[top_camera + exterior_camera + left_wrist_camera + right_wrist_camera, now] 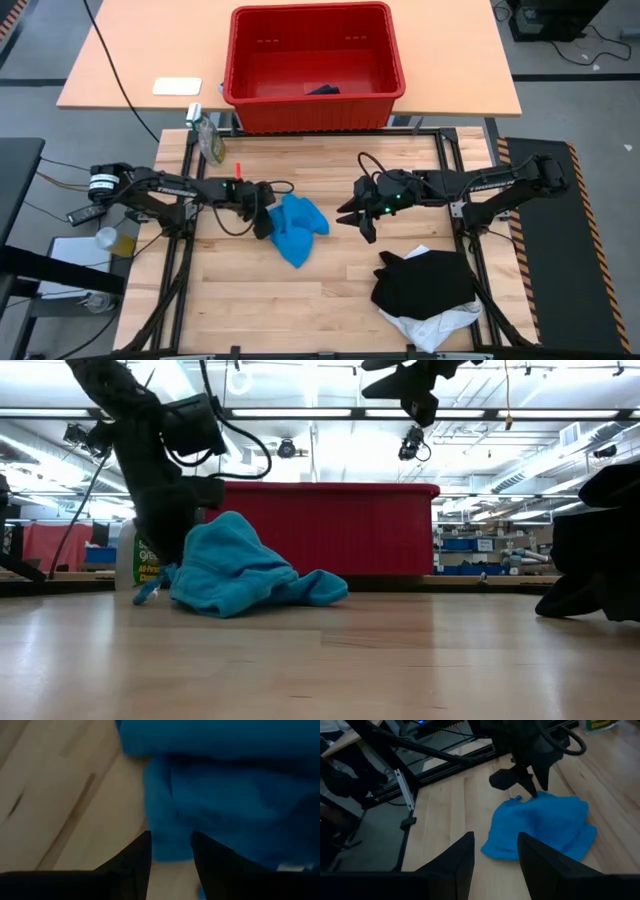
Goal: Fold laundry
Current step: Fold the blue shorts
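While the bright blue garment [297, 228] lies crumpled in a soft mound near the middle of the wooden desk [330, 290], the left tool [263, 222] presses against its edge, fingers narrowly parted, nothing clearly pinched. The right tool [357, 218] hovers nearby, part-open and empty; the black garment [425, 282] lies heaped on the white garment [440, 324] at the desk's corner.

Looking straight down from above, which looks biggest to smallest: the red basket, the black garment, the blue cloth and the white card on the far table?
1. Red basket, clearly largest.
2. Black garment.
3. Blue cloth, somewhat smaller than the black one.
4. White card, smallest.
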